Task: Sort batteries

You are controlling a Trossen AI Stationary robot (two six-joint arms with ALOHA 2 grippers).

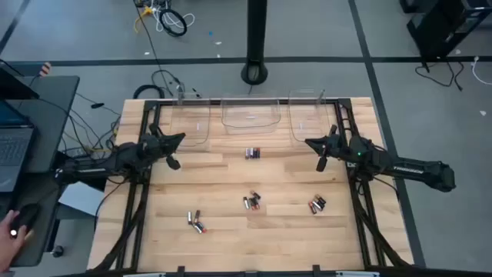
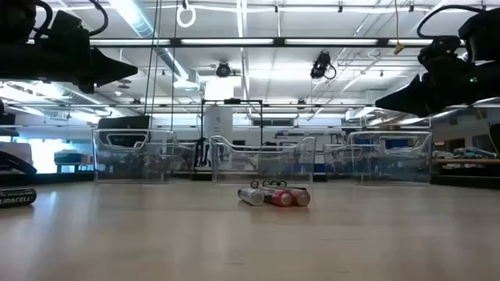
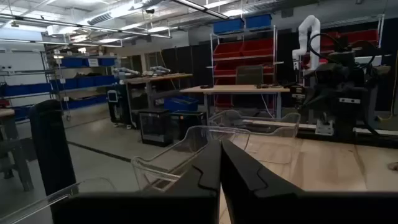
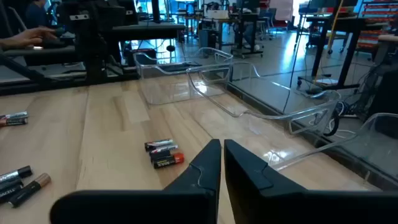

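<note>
While both arms hang above the table (image 1: pixel 231 238), nothing is in their fingers. The left gripper (image 1: pixel 178 139) sits at the left side, near the left bin (image 1: pixel 190 123), and its fingers are pressed together. The batteries (image 1: pixel 253 153) lie in four little heaps on the wood: one at the near left (image 1: pixel 197 221), one in the middle close to the bins, one below that (image 1: pixel 251 201), and one at the near right (image 1: pixel 317 204) (some may have red ends, but they are too small to be sure). The right gripper (image 1: pixel 311 143) floats near the right bin (image 1: pixel 310 119), fingers together too.
</note>
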